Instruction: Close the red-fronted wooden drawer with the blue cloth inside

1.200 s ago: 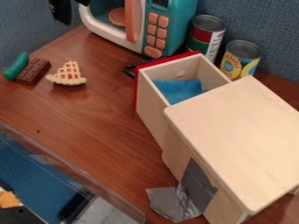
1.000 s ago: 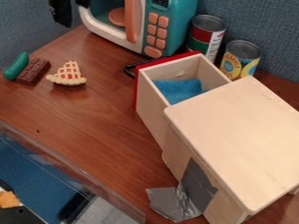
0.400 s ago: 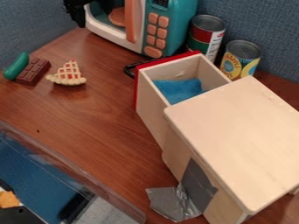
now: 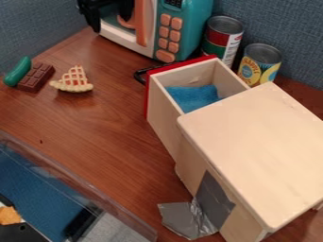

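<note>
The black gripper [image 4: 110,22] hangs at the top edge, left of centre, in front of the teal and white toy microwave [image 4: 183,28], its two fingers apart with nothing seen between them. Below it on the table lie a toy pie slice [image 4: 73,81], a brown chocolate bar [image 4: 36,77] and a green pickle-like toy [image 4: 18,72]. A wooden drawer box [image 4: 255,146] stands at the right, its red-fronted drawer [image 4: 165,111] pulled out, with a blue cloth [image 4: 193,97] inside.
Two cans, one red and green [image 4: 222,37] and one yellow [image 4: 259,64], stand behind the drawer. Silver tape [image 4: 187,220] sticks out from the box's near side. A clear plastic edge [image 4: 75,182] runs along the lower left.
The gripper has moved right and slightly down along the top edge, coming in front of the microwave. The toys, the drawer and the cloth have stayed in place.
</note>
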`<state>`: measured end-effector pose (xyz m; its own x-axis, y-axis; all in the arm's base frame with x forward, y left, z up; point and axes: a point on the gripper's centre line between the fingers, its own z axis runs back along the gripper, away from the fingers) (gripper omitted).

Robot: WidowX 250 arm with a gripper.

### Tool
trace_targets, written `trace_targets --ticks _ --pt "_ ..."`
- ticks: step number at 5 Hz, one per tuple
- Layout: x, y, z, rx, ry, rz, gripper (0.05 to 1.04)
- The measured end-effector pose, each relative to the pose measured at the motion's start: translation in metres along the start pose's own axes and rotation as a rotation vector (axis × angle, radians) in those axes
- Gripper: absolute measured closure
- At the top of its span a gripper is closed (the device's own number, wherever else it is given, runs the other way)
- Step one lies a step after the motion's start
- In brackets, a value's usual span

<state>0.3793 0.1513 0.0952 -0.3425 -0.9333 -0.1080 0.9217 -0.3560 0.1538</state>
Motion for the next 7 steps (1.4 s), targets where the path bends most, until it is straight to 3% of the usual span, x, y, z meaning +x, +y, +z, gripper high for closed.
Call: trace_targets --ticks 2,3,7 --pt "0.007 0.003 -0.029 -0.101 -0.02 -0.022 0.083" --pt "0.017 0.008 -0.043 -0.124 -0.032 -0.038 0.084" --pt "0.054 0.007 -0.063 -0.133 -0.051 -0.117 0.083"
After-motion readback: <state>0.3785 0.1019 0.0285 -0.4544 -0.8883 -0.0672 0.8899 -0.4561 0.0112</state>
